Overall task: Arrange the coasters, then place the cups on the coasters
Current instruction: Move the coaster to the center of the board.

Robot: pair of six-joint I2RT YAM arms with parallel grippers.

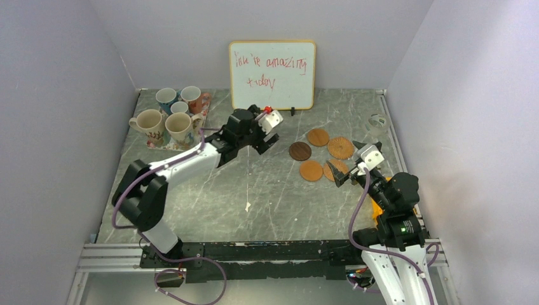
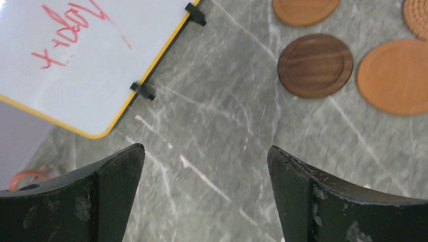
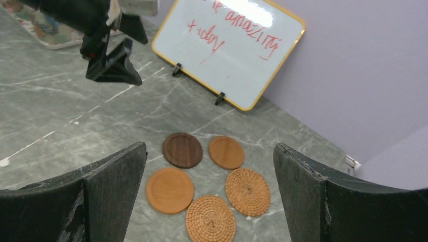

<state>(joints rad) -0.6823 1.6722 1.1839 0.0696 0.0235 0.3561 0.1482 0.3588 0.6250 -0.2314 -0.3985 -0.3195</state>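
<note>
A grey marbled surface [image 1: 267, 197] sits inside pale lilac walls [image 1: 57, 127], a whiteboard [image 1: 272, 75] leaning at the back. 5 coasters [image 3: 170, 190] lie right, 5 cups [image 1: 149, 121] back-left. The left claw [image 2: 204, 151] and right claw [image 3: 210, 148] gape, empty.

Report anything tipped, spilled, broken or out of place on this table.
Nothing stands out. The five thin round wooden and woven coasters lie flat in a loose cluster; the five handled ceramic mugs stand upright together on the rectangular floral tray.
</note>
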